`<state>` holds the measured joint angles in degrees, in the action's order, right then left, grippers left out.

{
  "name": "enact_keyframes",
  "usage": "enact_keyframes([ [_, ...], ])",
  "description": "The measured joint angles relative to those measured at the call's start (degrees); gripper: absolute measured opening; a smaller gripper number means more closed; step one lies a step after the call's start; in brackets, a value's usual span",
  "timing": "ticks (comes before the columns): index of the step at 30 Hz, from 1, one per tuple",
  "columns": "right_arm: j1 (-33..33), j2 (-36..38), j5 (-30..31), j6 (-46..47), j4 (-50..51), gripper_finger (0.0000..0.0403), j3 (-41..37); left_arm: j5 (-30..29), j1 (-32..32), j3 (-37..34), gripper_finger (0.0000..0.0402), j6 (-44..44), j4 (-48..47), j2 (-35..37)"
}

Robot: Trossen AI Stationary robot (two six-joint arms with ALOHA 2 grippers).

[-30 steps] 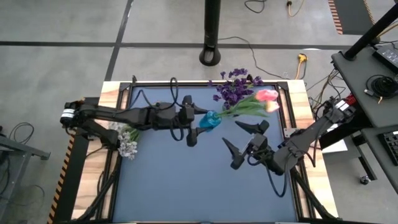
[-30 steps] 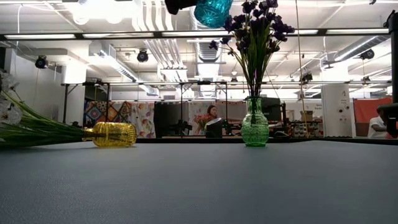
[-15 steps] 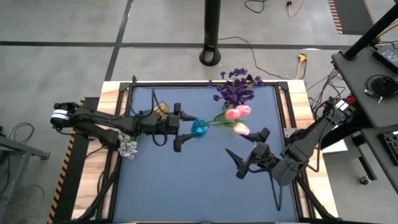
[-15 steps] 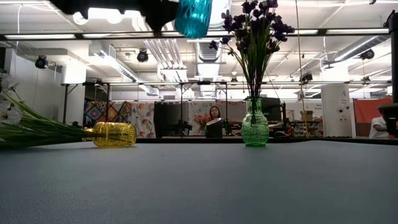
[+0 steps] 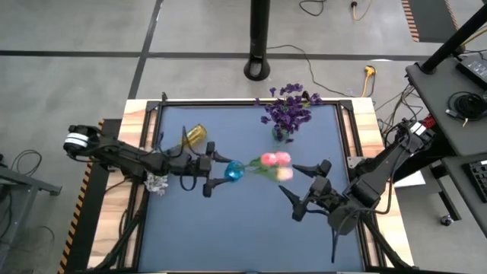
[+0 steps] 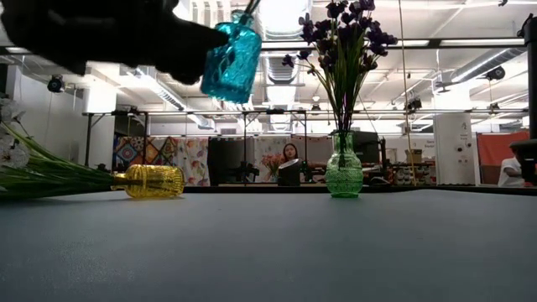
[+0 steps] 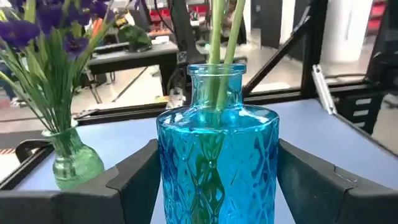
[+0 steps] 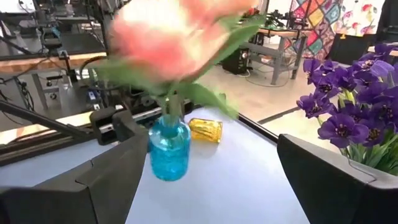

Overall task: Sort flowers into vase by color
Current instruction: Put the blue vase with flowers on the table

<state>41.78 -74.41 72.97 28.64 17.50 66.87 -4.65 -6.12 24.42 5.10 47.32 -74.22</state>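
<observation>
Above the blue table (image 5: 228, 228) the left gripper (image 5: 215, 168) clasps the teal vase (image 5: 233, 170) (tulips (image 5: 272, 161) inside); right gripper (image 5: 310, 190) spread

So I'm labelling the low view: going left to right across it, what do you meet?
White flower stems lying down → yellow vase on its side → blue vase held up in the air → green vase standing with purple flowers.

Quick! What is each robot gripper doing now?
Left gripper: shut on the blue vase with pink tulips.
Right gripper: open, holding nothing.
</observation>
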Motion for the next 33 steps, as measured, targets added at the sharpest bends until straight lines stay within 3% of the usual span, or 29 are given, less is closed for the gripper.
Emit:
enact_keyframes([
  [5,0.0,-0.1,-0.5,-0.1,0.2,0.0354,-1.0,-0.3,0.1,-6.5,0.0262,-1.2,13.3,-1.5],
  [10,-0.2,-2.0,-2.8,0.6,0.0,0.0354,-4.2,-0.5,0.1,-9.3,0.0262,-1.7,20.2,-5.5],
  [20,-1.9,-10.3,-3.1,12.8,-1.0,0.0354,-11.9,-0.6,0.1,-9.2,0.0262,-1.8,40.4,-21.4],
  [26,-4.5,-17.1,-7.8,10.0,-12.5,0.0354,-13.9,-0.8,0.1,-6.9,0.0262,-1.7,42.6,-28.2],
  [33,-10.6,-23.0,-16.4,-4.4,-32.5,0.0354,-14.5,0.2,0.1,-3.3,0.0262,-1.4,42.8,-31.6],
])
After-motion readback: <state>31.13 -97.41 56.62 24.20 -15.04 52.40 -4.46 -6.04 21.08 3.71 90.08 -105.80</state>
